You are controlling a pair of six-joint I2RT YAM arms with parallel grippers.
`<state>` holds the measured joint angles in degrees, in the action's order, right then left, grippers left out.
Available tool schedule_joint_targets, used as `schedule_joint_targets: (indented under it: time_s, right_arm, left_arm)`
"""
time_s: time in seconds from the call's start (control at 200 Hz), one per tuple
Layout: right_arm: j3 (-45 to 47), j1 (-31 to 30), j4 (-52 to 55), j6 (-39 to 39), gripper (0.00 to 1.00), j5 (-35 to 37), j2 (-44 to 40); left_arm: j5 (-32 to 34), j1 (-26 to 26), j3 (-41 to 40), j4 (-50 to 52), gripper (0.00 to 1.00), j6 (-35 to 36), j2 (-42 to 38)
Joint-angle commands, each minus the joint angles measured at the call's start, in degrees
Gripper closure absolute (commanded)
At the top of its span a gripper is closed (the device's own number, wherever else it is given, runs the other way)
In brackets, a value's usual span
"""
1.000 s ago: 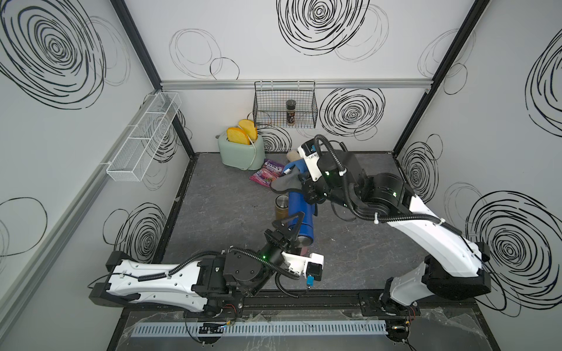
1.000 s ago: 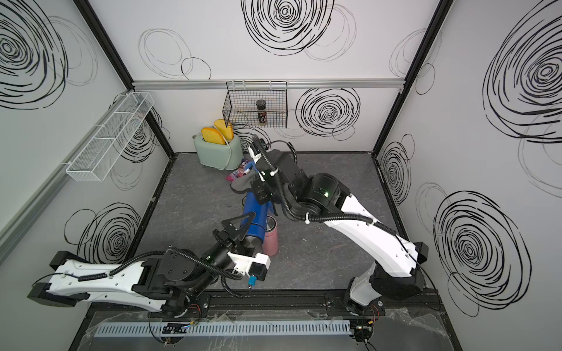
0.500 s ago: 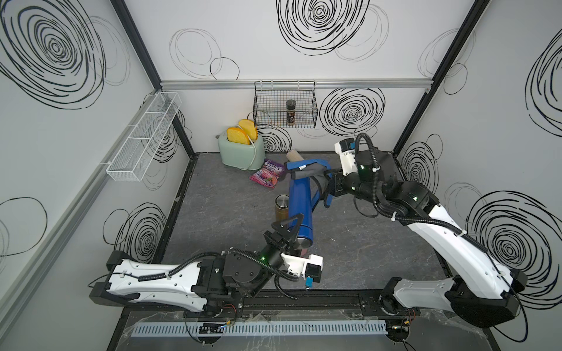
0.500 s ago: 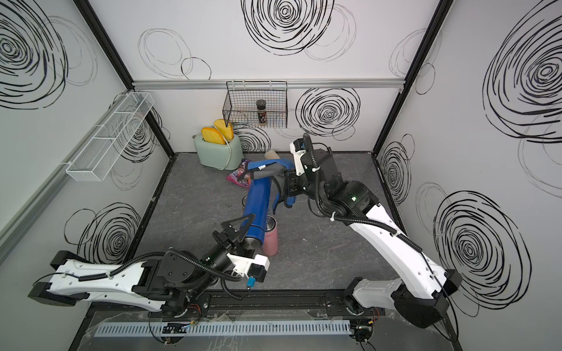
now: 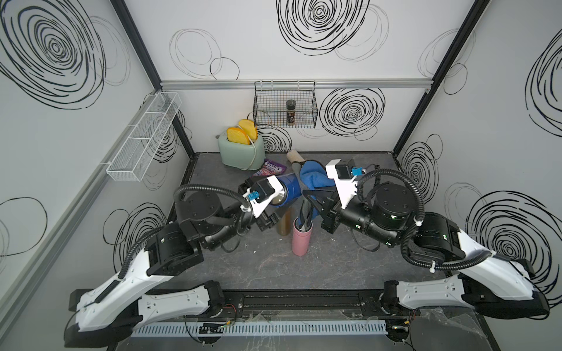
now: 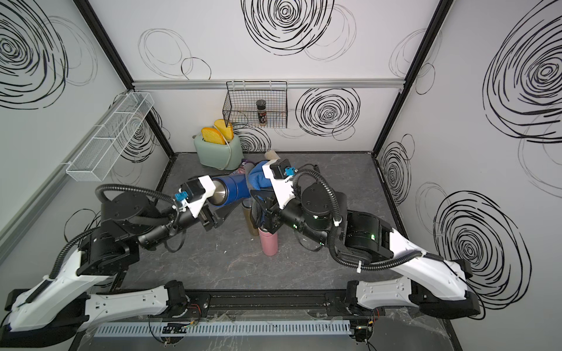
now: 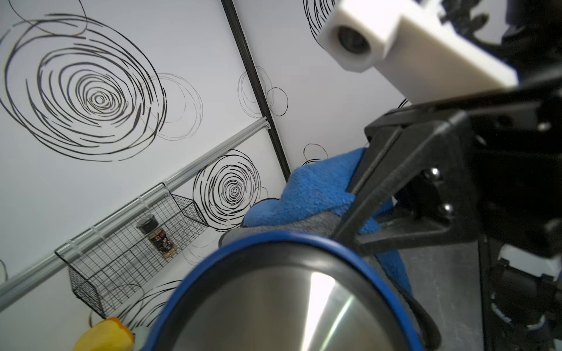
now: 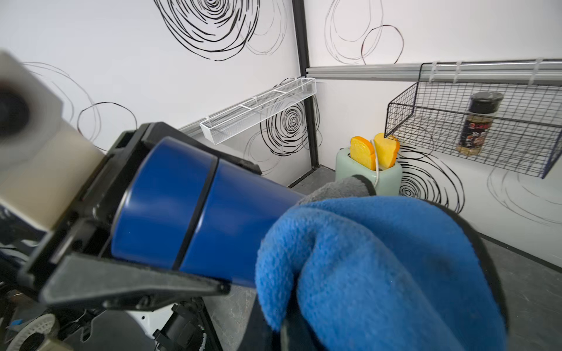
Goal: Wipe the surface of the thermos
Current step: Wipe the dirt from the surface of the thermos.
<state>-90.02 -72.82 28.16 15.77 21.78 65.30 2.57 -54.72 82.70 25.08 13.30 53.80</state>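
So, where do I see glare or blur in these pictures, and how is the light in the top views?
Left wrist view: a bright glare streak crosses the steel base of the thermos. Right wrist view: the white camera mount at the edge is blurred, while the blue cloth shows its fibres. In both top views the table is evenly lit, shadows soft.

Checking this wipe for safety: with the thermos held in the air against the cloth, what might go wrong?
The left gripper clamps the blue metal thermos only near its base, so pushing with the blue fleece cloth might lever it loose. Falling, it would likely hit the upright pink tumbler and brown bottle below. The right gripper, shut on the cloth, hangs over the tumbler and may tip it.
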Motion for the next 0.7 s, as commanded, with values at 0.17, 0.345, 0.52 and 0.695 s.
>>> schedule_joint_targets:
  time_s: [0.17, 0.345, 0.52, 0.695]
  right_arm:
    - [1.05, -4.93, -1.72, -4.45, 1.0, 9.63, 1.18]
    - [-9.3, -18.36, -3.98, -20.26, 1.0, 26.64, 9.01]
    - [-10.67, -19.18, -5.54, -29.46, 1.0, 37.03, 14.58]
    - [-3.96, -18.76, 1.06, -22.65, 1.0, 43.97, 11.85]
  left_arm:
    - [-35.78, 20.24, 16.69, 12.85, 1.0, -27.63, 10.13]
    - [-30.53, 21.38, 17.01, 16.17, 1.0, -34.43, 11.64]
    - [-30.21, 21.74, 15.88, 17.87, 1.0, -36.09, 10.95]
    - [-29.44, 23.87, 18.76, 21.69, 1.0, -35.94, 11.41]
